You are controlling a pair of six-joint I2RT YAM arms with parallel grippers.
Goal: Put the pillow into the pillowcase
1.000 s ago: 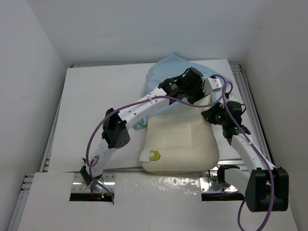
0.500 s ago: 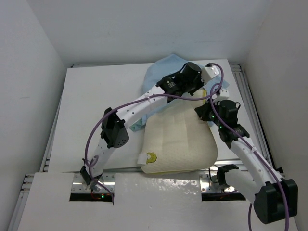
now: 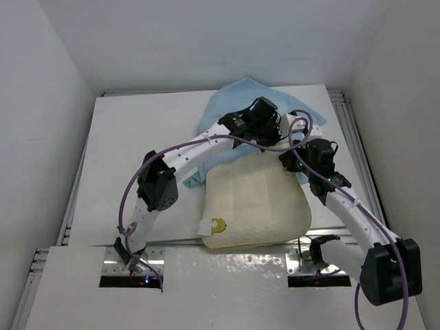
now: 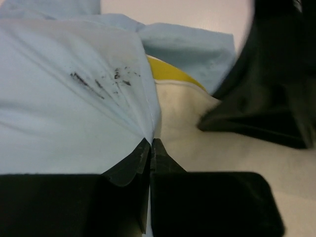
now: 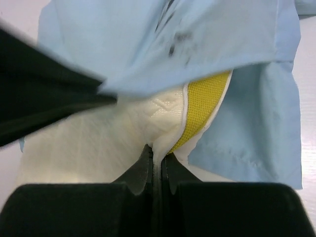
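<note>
The cream pillow lies near the table's front edge, its round logo and white tag at its near left corner. Its far end sits in the mouth of the light blue pillowcase, which is bunched behind it. My left gripper is shut on the pillowcase's upper edge, lifting it over the pillow. My right gripper is shut on the pillow's far right corner, pinching the cream cover beside the yellow edge band. Blue fabric hangs above that corner.
White walls close in the table on three sides. Metal rails run along its right edge. Purple cables loop off both arms above the pillow.
Both grippers have barely moved. The pillow's far end is about where it was.
</note>
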